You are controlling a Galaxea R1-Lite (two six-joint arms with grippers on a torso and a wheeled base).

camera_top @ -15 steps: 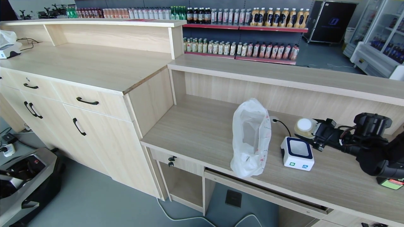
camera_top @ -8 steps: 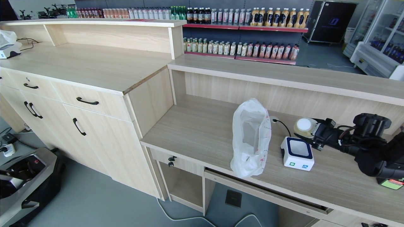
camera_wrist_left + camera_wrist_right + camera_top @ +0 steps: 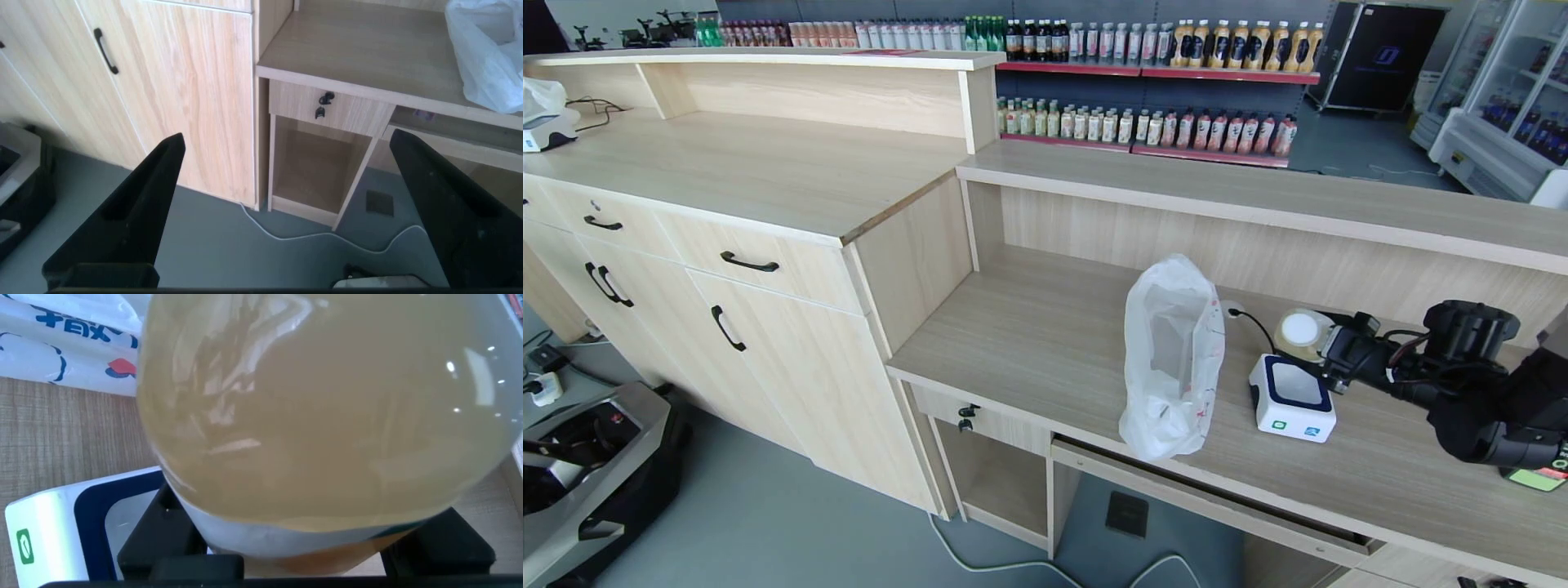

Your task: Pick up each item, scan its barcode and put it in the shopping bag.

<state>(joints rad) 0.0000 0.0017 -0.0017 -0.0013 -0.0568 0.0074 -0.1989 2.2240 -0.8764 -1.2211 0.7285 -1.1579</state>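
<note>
Right end effector clamped on white-capped drink bottle, bottle held tilted just over far edge of barcode scanner on bench, shopping bag upright beside scanner, left end effector fingers apart, above floor by cabinet.

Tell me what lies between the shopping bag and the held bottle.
Head view: the scanner's black cable crosses bare counter there; the scanner stands slightly nearer.

Matte black right arm, bulbous joints, looped cables, black wedge-fingered left tool
</note>
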